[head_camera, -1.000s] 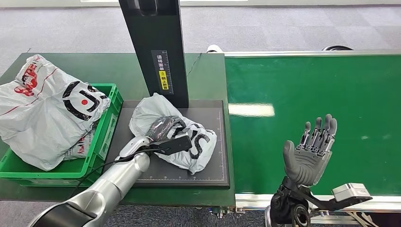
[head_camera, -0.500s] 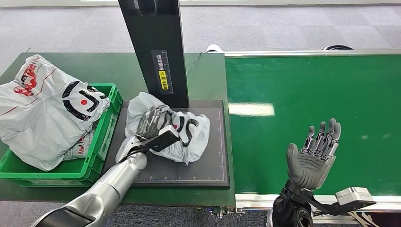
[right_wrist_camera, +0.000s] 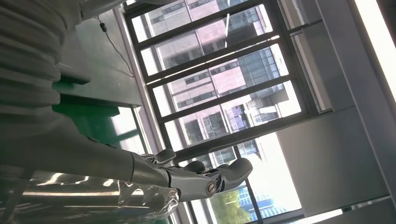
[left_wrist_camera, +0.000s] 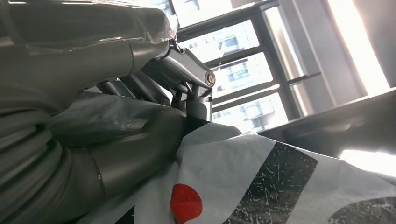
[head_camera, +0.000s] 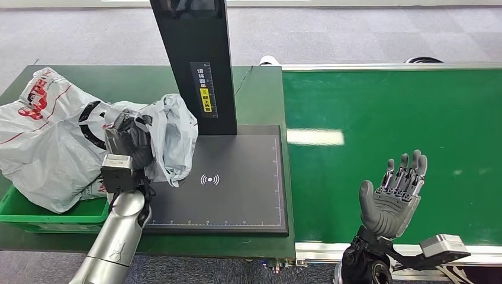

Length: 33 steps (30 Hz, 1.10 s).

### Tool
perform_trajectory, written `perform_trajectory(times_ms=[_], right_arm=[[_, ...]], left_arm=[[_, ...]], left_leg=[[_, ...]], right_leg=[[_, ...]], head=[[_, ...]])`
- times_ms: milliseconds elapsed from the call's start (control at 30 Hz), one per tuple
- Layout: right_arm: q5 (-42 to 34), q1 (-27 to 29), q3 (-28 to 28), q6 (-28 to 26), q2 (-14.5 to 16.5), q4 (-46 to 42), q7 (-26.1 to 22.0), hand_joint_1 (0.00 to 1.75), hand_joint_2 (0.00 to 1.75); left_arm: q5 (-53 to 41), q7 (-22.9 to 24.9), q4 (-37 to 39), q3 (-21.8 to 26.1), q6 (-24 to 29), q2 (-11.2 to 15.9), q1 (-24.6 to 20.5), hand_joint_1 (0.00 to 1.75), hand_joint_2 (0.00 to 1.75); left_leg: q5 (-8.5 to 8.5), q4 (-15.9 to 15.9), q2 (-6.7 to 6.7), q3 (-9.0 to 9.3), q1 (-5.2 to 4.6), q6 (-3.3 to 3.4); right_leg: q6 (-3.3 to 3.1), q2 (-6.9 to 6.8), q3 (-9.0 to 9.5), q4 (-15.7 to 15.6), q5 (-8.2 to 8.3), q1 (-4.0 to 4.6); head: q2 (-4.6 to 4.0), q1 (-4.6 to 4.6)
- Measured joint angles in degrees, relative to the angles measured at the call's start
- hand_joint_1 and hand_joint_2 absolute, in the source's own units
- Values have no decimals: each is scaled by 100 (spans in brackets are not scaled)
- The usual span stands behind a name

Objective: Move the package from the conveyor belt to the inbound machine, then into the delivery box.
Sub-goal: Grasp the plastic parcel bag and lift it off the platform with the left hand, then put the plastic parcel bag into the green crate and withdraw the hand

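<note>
Package [head_camera: 171, 133] gripped by left hand [head_camera: 127, 142] above bin [head_camera: 35, 210]; right hand [head_camera: 391, 198] open, empty

The inbound machine's scan pad [head_camera: 237, 189] lies on the table [head_camera: 118, 83], its upright column [head_camera: 198, 65] at the pad's far edge, with the conveyor belt [head_camera: 391, 118] to its right and the delivery box [head_camera: 41, 210] to its left. The left hand [head_camera: 127, 142] holds the package [head_camera: 171, 133] above the pad's left edge, beside the bags [head_camera: 47, 136] piled in the box. The right hand [head_camera: 391, 198] hovers over the belt's near edge.
</note>
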Motion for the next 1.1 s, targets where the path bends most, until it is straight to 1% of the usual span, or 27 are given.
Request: perform_trajectory(times_ms=[67, 133, 200, 300, 400, 500, 600, 667, 733, 800, 867, 967, 1033, 1100], right_arm=[[1, -2, -1, -13, 0, 6, 0, 0, 175], [8, -3, -5, -34, 0, 13, 0, 0, 175], [27, -3, -17, -45, 0, 16, 0, 0, 175], [70, -6, -44, -43, 0, 22, 0, 0, 175], [110, -28, -77, -37, 0, 49, 0, 0, 175], [160, -77, -105, -37, 0, 89, 0, 0, 175], [187, -147, -122, -31, -1, 146, 0, 0, 175], [190, -184, -136, -19, -2, 195, 0, 0, 175], [191, -202, -156, 10, -2, 235, 0, 0, 175], [193, -207, -177, 42, -2, 262, 0, 0, 175], [193, -206, -195, 60, -2, 275, 0, 0, 175], [190, -198, -216, 72, 0, 277, 0, 0, 175], [187, -183, -236, 75, 0, 276, 0, 0, 175], [185, -172, -249, 82, 0, 275, 0, 0, 175]], left_arm=[[260, 0, -275, 15, 19, 32, 122, 175, 175], [705, 0, -720, 39, -84, 70, 332, 175, 175], [1144, 0, -1280, 121, -365, 89, 593, 175, 175], [1639, -2, -2220, 408, -877, 72, 982, 175, 175], [2173, 3, -2902, 889, -1302, 38, 1173, 175, 175], [2884, 108, -3169, 1533, -1607, 89, 1116, 175, 175], [3407, 271, -3211, 2231, -1746, 306, 963, 175, 175], [3549, 400, -3129, 2708, -1792, 561, 822, 175, 175], [3389, 506, -2931, 3142, -1722, 880, 625, 175, 175], [2842, 587, -2666, 3484, -1481, 1201, 410, 175, 175], [2153, 740, -2366, 3660, -1241, 1475, 197, 175, 175], [1283, 1081, -1854, 3666, -1173, 1776, -134, 175, 175], [478, 1436, -1343, 3510, -1212, 1900, -478, 175, 175], [-194, 1652, -774, 3288, -1204, 1970, -868, 175, 175]], left_leg=[[0, 0, 2, 0, 0, 0], [-1, 0, 5, 0, 0, 0], [-1, -1, 5, -3, 1, -1], [-2, -2, 5, -11, 2, -1], [-2, -3, 5, -14, 2, -2], [0, -3, 5, -11, 2, -2], [2, -4, 8, -6, 4, -5], [3, -3, 12, -3, 8, -7], [4, -3, 13, -3, 11, -7], [4, -3, 13, -4, 13, -8], [4, -3, 10, -5, 13, -8], [4, -1, 7, -5, 12, -8], [6, 0, -4, -5, 11, -6], [9, 1, -11, -5, 11, -5]], right_leg=[[0, 1, 0, 0, 0, 0], [0, 4, -3, 0, 0, 0], [-1, 5, -8, 0, -1, 1], [-2, 5, -17, 0, -2, 2], [-2, 5, -19, 0, -3, 2], [-3, 5, -17, 0, -2, 3], [-5, 7, -13, 3, -1, 6], [-7, 10, -15, 5, 0, 9], [-7, 11, -17, 5, 0, 13], [-8, 10, -19, 5, -1, 15], [-8, 8, -19, 5, -2, 15], [-8, 4, -23, 4, -2, 14], [-8, -9, -22, 4, -1, 13], [-9, -20, -11, 4, 2, 12]], head=[[0, -1], [0, -1], [0, -1], [0, -1], [0, -1], [0, -1], [0, 0], [0, 0], [0, -1], [0, -1], [0, 1], [0, 1], [0, 2], [0, 4]])
